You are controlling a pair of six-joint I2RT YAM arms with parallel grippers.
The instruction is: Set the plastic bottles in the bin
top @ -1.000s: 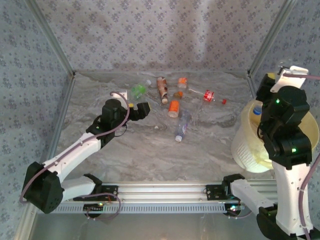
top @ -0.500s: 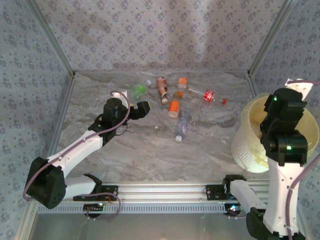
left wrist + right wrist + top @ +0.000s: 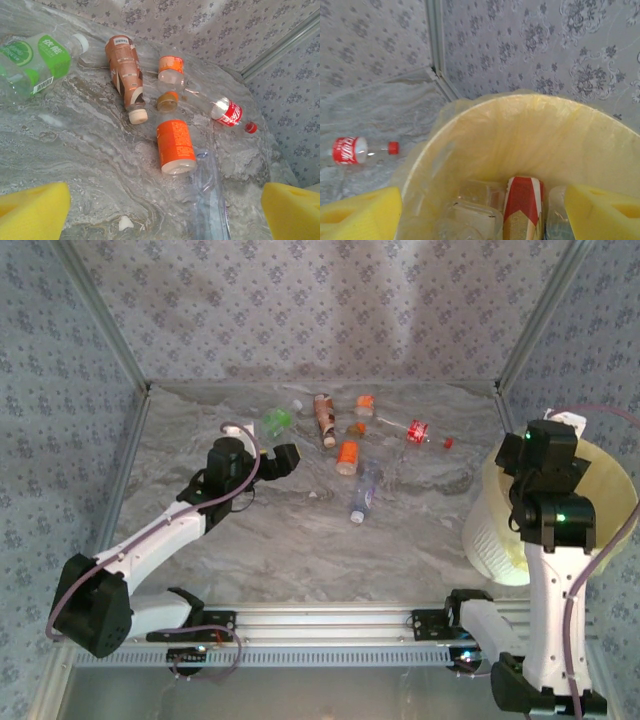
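Note:
Several plastic bottles lie at the back of the marble table: a green-labelled one (image 3: 35,60), a brown one (image 3: 125,70), a clear one with an orange label (image 3: 171,69), an orange one (image 3: 176,146), a crushed clear one (image 3: 212,200) and a red-labelled one (image 3: 226,111). My left gripper (image 3: 162,215) hovers open just short of the orange bottle (image 3: 347,456), holding nothing. The bin (image 3: 485,535) stands at the right. My right gripper (image 3: 480,215) hangs open over the bin (image 3: 435,135), above a red-and-gold bottle (image 3: 522,210) and clear bottles (image 3: 475,212) lying inside.
Patterned walls with metal corner posts (image 3: 110,330) close the table in on three sides. A small white scrap (image 3: 123,222) lies near the left gripper. The red-labelled bottle (image 3: 355,150) lies on the table just left of the bin.
The right arm has swung in and down over the bin. A blue-capped bottle seen by its gripper a second ago is gone from sight. The left arm has barely shifted.

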